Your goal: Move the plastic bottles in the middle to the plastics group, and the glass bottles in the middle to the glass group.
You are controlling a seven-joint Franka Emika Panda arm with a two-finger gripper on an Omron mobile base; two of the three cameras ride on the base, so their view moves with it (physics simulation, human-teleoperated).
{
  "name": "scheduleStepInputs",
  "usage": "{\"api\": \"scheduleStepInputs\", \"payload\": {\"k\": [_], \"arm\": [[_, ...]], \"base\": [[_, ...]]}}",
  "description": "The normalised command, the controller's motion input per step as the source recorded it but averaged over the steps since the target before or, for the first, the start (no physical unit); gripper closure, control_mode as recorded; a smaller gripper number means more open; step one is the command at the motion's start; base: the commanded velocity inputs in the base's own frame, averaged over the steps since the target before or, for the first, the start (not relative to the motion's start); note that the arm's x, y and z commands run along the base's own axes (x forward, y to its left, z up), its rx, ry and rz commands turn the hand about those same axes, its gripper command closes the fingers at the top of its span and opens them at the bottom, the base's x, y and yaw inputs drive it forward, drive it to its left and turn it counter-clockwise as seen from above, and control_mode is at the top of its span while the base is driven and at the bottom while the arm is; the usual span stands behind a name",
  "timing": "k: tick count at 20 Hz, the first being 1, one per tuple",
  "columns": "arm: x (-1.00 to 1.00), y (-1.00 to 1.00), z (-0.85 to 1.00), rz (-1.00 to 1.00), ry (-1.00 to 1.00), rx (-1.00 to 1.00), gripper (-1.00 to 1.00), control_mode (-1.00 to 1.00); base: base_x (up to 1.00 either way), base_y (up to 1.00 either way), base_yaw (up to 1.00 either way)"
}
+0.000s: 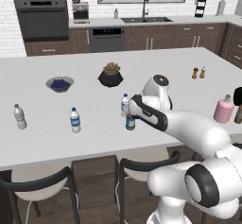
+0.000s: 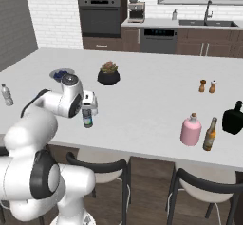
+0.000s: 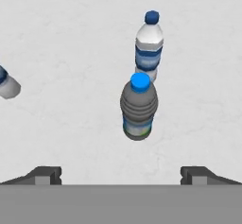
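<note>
White kitchen island [image 1: 56, 124] | gripper [image 3: 121, 173] above it, fingers spread wide, grasping nothing | dark-tinted bottle [image 3: 138, 107] upright just below, clear bottle [image 3: 149, 48] just beyond it | pink glass bottle [image 2: 191, 129] well apart, beside brown bottle [image 2: 210, 135] and black bottle [image 2: 233, 117]

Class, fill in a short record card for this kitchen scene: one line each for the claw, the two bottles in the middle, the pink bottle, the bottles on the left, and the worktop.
claw: open, above the dark bottle, holding nothing
dark bottle: upright, blue cap, nearest the claw
clear bottle: upright, just beyond the dark one
pink bottle: upright, beside a brown bottle and a black bottle
left bottles: two, blue-labelled bottle and plain bottle, standing apart
worktop: white
</note>
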Motion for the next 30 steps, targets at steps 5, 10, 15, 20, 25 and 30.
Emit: {"api": "scheduleStepInputs", "payload": {"k": [5,10,15,20,25,30], "arm": [[0.30,0.08,-0.31,0.00,0.04,-0.17,-1.00,-1.00],[0.30,0.00,-0.16,0.00,0.02,-0.09,-1.00,-1.00],[0.27,0.00,-0.15,0.00,0.03,-0.01,-1.00,-1.00],[0.29,0.00,-0.18,0.00,0.04,0.00,-1.00,-1.00],[0.19,0.00,-0.26,0.00,0.02,0.00,-1.00,-1.00],[0.09,0.00,-0.22,0.00,0.00,0.00,-1.00,-1.00]], "base": [[0.00,0.00,0.00],[0.00,0.00,0.00],[0.00,0.00,0.00],[0.00,0.00,0.00],[0.00,0.00,0.00],[0.00,0.00,0.00]]}}
